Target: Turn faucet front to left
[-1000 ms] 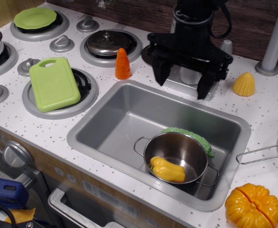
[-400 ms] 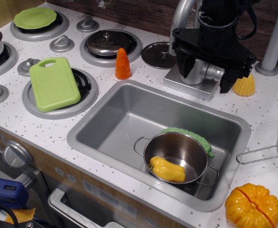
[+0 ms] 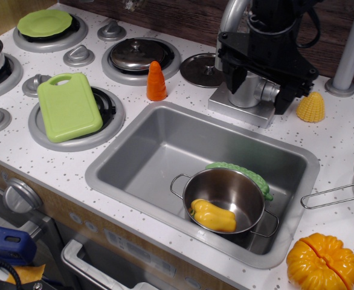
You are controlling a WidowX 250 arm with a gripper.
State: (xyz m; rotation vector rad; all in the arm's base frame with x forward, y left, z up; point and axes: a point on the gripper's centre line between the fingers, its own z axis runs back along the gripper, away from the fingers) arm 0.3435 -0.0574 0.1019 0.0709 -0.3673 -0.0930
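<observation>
The faucet (image 3: 244,90) stands on its square base behind the sink (image 3: 135,158), spout rising at the left of the body. The gripper (image 3: 263,81) hangs over the body — fingers spread, holding nothing (contact cannot be told). Judged step: engaging the spout; next, push it leftward.

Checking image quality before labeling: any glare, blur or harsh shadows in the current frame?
observation.image: sharp overall, no motion blur on the black end effector. Soft, even lighting; the end effector shades the faucet base. Mild highlights on the pot rim and the steel lid. The sink shows only a diffuse sheen.
</observation>
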